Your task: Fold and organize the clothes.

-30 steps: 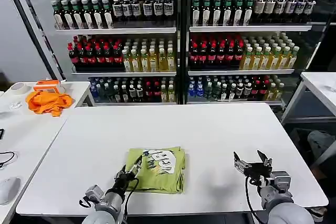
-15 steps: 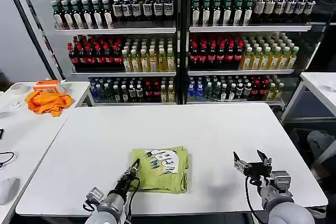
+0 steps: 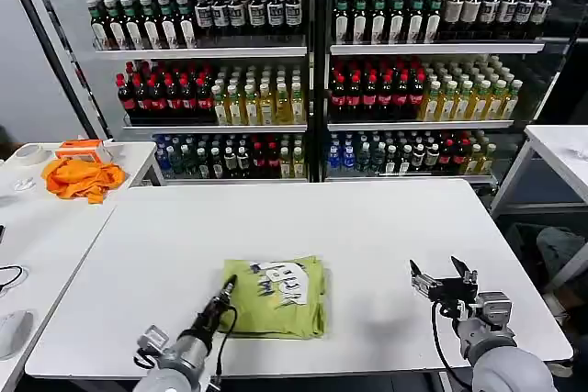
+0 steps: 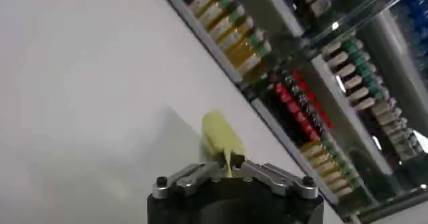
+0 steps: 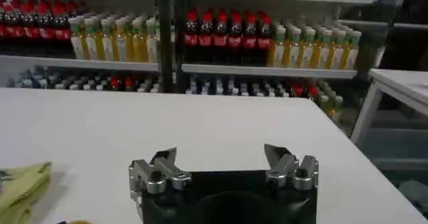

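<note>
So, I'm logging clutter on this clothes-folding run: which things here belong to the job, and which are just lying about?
Job:
- lime-green T-shirt, folded on the white table
- left gripper, shut at the shirt's left edge
- right gripper, open, waiting to the right

Lying about:
- orange cloth on the side table
- drink bottles on shelves

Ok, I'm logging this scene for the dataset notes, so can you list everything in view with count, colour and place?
T-shirt: one, lime-green with a white and dark print, folded, near the front edge of the main table.
Main table: one, white, centre.
Orange cloth: one, bright orange, bunched on the side table.
Side table: one, white, on the robot's left.
Second side table: one, white, on the right.
Bottle shelves: many bottles, dark, red, yellow and green, behind the tables.
Left tool: one, dark, shut at the T-shirt's left edge.
Right tool: one, silver and black, open, apart from the shirt, over the table's right part.
</note>
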{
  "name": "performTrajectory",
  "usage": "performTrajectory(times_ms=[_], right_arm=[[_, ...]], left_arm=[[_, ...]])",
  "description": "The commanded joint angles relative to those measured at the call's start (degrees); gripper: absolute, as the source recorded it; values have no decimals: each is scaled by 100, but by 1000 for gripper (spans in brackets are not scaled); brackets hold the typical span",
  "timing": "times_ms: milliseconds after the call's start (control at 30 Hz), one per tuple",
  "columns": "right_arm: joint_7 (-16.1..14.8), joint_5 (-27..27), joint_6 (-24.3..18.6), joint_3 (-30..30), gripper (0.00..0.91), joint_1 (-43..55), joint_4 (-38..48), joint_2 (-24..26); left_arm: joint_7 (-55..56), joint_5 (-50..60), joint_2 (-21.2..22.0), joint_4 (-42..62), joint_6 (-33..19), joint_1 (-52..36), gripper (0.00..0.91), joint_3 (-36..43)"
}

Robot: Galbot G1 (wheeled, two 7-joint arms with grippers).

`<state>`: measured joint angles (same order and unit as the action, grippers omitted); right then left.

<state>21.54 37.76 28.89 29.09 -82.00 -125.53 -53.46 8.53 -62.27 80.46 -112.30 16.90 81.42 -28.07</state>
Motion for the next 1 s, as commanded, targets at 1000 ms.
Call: performTrajectory(times_ms=[1000], right_arm=[[-67, 61, -115, -84, 907, 223, 205, -171]], left_arm=[[-731, 5508, -2062, 216, 142, 82, 20, 865]])
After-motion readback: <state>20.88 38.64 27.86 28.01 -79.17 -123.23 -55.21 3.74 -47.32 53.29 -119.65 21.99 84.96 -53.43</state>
